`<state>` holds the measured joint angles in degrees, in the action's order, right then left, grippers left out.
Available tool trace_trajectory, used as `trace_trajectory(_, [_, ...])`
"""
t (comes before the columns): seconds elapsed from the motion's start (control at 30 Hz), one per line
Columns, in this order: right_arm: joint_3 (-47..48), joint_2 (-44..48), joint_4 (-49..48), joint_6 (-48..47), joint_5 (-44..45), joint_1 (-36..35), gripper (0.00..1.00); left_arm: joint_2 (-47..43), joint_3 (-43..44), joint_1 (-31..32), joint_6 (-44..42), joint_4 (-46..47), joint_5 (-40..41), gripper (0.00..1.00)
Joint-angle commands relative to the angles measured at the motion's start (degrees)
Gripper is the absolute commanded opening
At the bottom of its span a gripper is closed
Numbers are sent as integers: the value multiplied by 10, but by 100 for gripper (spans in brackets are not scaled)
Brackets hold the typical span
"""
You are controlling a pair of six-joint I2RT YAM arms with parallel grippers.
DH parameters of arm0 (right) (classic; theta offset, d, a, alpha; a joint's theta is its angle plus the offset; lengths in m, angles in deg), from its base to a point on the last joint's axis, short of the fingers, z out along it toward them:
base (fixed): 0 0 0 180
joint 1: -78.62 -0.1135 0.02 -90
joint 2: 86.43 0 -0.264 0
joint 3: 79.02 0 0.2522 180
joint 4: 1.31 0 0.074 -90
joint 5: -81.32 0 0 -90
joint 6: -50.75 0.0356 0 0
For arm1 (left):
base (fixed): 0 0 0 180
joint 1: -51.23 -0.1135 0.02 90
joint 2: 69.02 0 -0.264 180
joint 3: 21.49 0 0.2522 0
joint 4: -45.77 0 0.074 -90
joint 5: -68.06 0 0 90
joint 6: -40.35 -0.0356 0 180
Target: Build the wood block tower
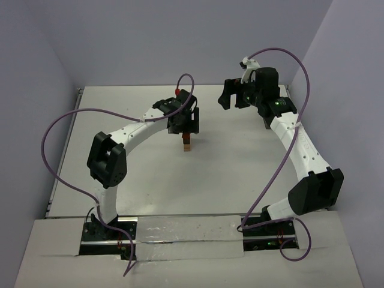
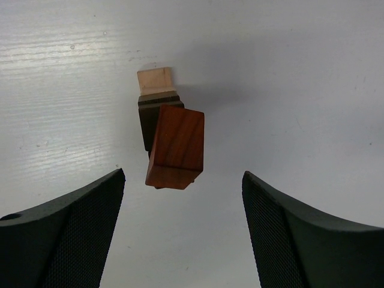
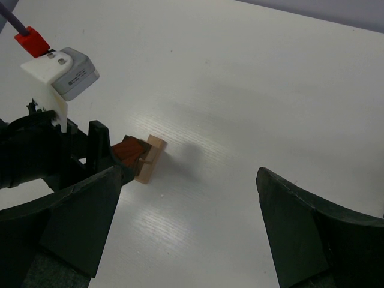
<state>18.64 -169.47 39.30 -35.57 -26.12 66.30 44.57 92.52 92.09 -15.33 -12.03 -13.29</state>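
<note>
Top view first: we are looking at the wood block tower (image 1: 187,144) standing near the middle of the table (image 1: 120,120), with the left gripper (image 1: 187,126) hanging directly over it. The right gripper (image 1: 235,95) is parked well apart at the far right, jaws spread wide and gripping nothing, so it is not getting in the way.

On the left wrist camera we are looking straight down the stack. We are counting three pieces: a light tan block (image 2: 155,80) at the bottom, a dark brown block (image 2: 148,123) above it and a reddish-brown block (image 2: 177,144) on top. The two fingers (image 2: 66,234) are standing either side of the top piece with clear gaps, so the jaws are released and touching nothing. That top block is sitting twisted and shifted off the one beneath, and we are judging that as the weak spot: a nudge could tip it.

From the right wrist camera we are catching the tower low and to the left, tucked between the left arm's fingers, with bare white table all around it.

Three levels are up. We cannot tell whether more blocks are waiting outside these views.
</note>
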Motion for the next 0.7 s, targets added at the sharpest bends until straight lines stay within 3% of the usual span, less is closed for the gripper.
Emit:
trace_trajectory(0.0, [23, 0, -8, 6, -6, 4, 100, 10, 35, -5, -6, -3, -4, 85])
trace_trajectory(0.67, [22, 0, -8, 4, -7, 5, 100, 51, 57, -19, -6, -4, -18, 71])
